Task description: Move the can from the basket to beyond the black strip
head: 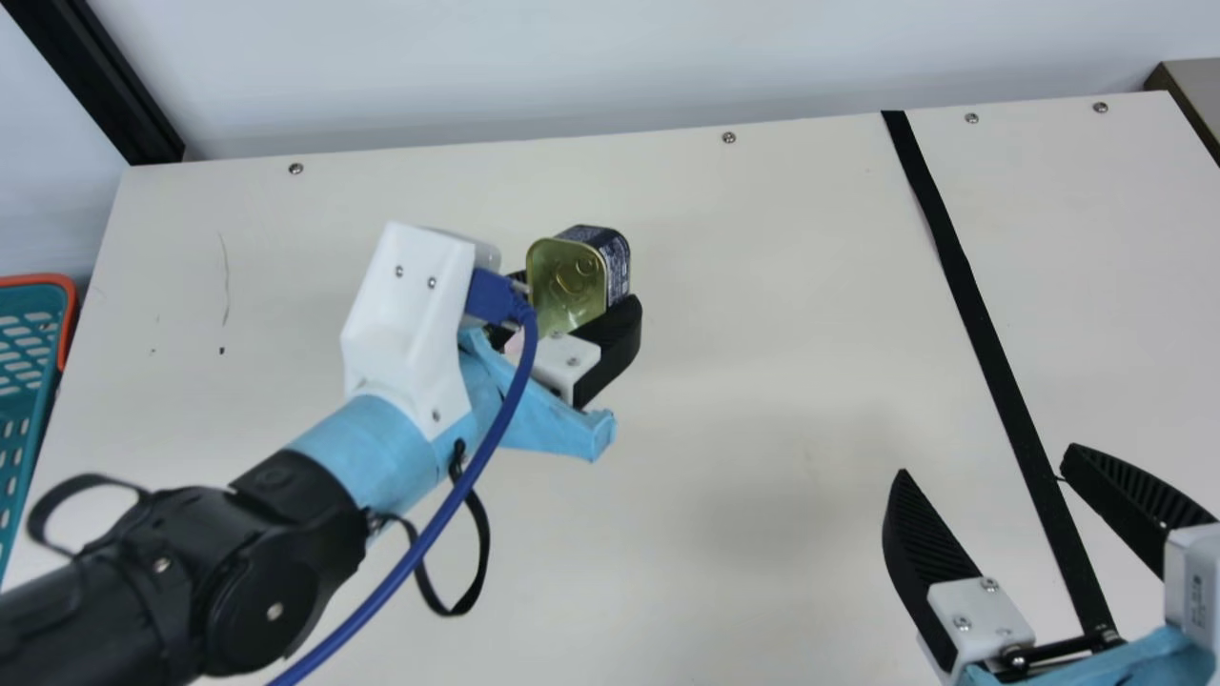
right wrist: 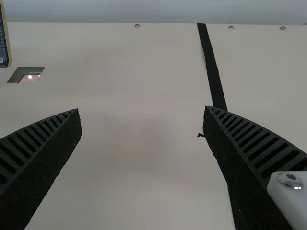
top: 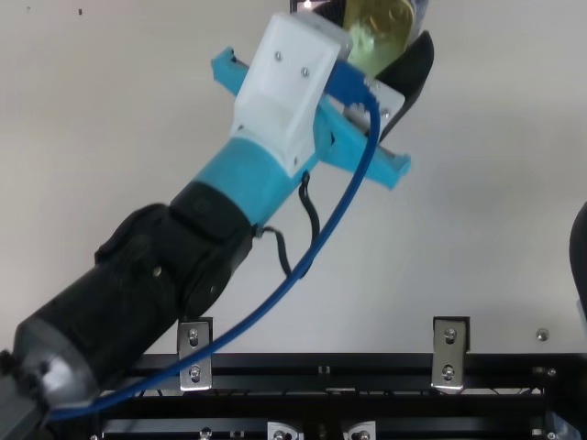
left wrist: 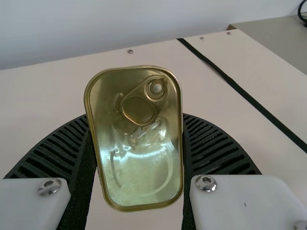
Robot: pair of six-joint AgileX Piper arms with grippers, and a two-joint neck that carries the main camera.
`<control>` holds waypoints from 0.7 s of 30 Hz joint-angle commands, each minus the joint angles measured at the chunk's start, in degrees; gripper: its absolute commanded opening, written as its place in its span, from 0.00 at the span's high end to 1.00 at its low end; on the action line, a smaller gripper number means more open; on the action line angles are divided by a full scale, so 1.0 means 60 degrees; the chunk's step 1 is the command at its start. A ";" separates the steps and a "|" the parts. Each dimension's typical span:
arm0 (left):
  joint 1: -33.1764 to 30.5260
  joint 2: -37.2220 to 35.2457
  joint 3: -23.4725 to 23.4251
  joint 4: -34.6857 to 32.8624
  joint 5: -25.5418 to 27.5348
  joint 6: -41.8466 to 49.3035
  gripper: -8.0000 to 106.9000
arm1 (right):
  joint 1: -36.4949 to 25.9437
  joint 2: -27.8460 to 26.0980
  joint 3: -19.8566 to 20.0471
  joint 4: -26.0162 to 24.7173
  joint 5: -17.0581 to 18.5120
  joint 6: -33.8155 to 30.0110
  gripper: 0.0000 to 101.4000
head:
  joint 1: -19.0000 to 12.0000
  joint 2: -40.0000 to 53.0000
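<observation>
main view: the cream bench is crossed by the black strip, the landmark for the places below.
can: over the bench, to the left of the black strip and well apart from it, out of the basket; its gold face is turned partly to this camera, and a dark printed side shows next to it.
left pincer: holding the can between its two ribbed fingers, on the same left side of the black strip.
right pincer: spread wide with nothing in its grip, near the black strip, which runs between its fingers as seen here.
basket: teal with an orange rim, at the left of the black strip, farther from it than the can.
blue cable: curving along the left arm, left of the black strip.
top view: the can is at the upper edge, in the left pincer's grip.
left wrist view: the can's gold face, with its pull ring, looks at the camera, a ribbed finger on either side.
right wrist view: a gap stands between the fingers of the right pincer; the can's edge shows well left of the black strip.
</observation>
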 commanded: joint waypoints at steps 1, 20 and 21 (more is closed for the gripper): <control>-0.0080 -0.0168 0.0164 -0.0068 -0.0015 0.0100 0.84 | 0.0000 0.0000 0.0000 0.0000 0.0000 0.0000 0.00 | -0.0027 -0.0017; -0.0356 -0.0773 0.0717 -0.0527 0.0072 0.0357 0.84 | 0.0174 0.0312 -0.0300 0.0186 -0.0115 0.0141 0.00 | -0.0027 -0.0017; -0.0356 -0.0773 0.0717 -0.0527 0.0072 0.0357 0.84 | 0.0226 0.0412 -0.0400 0.0256 -0.0157 0.0164 0.00 | -0.0027 -0.0017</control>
